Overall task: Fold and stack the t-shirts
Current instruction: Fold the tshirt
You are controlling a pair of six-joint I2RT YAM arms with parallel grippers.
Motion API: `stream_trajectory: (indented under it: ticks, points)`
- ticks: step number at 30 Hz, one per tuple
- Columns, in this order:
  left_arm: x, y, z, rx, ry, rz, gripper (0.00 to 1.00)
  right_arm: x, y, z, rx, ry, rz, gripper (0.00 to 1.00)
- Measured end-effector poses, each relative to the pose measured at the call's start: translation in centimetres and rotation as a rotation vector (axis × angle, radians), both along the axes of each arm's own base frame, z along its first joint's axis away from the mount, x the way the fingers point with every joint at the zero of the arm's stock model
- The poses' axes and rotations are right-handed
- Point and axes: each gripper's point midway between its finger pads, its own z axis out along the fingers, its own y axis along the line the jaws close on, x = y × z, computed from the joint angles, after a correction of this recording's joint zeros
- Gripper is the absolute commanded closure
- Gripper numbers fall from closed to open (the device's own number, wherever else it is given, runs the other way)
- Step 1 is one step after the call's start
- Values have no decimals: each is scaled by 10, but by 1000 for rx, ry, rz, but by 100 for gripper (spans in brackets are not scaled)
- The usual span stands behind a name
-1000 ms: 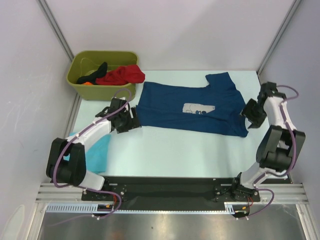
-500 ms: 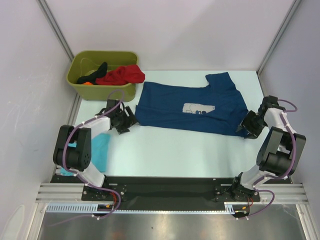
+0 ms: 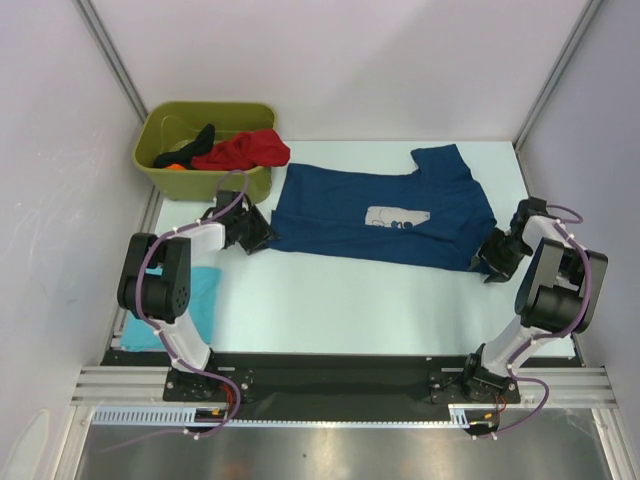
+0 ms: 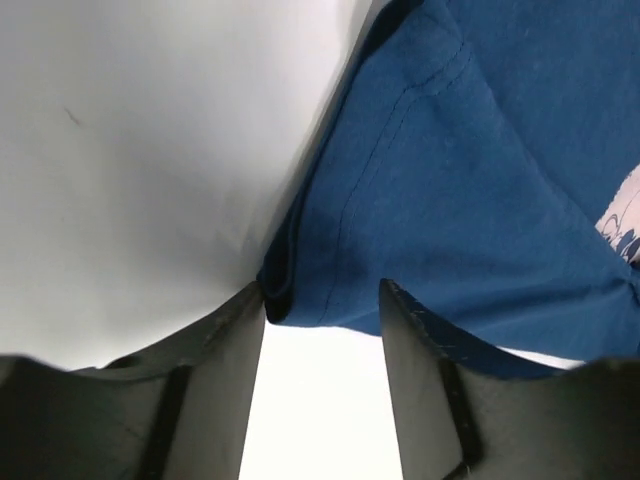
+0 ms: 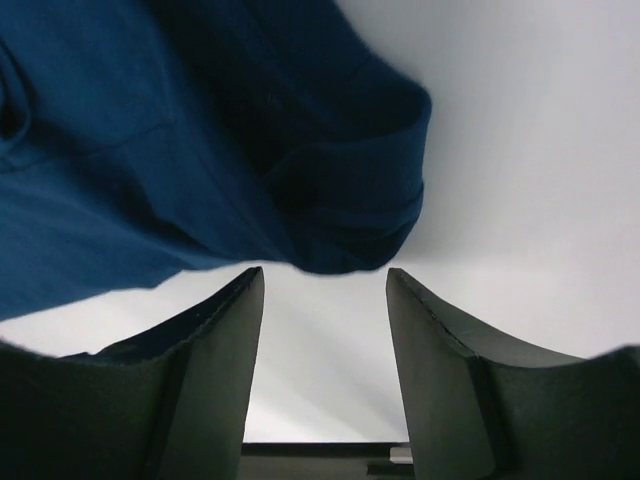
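Two arms are down low on the pale bench (image 3: 350,300), one at each end of the navy t-shirt (image 3: 340,215). That shirt lies spread flat across the middle, grey-white print facing up. Far left sits the olive bin (image 3: 200,185). The turquoise tee (image 3: 200,295) lies at the near left edge, partly hidden behind the left arm. A red tee (image 3: 245,150) hangs over the bin's right rim, and a black one (image 3: 195,140) is inside. Now the left tool (image 4: 322,290): jaws partly apart, the navy shirt's near left hem corner right at the tips, nothing clamped. The right tool (image 5: 325,272) is also partly open, and the rolled near right edge sits just ahead of it, ungripped.
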Motion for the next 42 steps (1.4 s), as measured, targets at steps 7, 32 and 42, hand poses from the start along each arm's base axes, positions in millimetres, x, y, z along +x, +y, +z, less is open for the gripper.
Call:
stream_trajectory:
  ticks: [7,32,42]
  points:
    - [5,0,-2,4,12,-8,55,14,-11,-4,-34,0,-4,43]
    - [-4,7,-10,55,76,-35,100,5,-28,-7,-86,65,-32,100]
    - [-71,18,-11,71,119,-44,100,-52,-28,4,-71,204,-122,97]
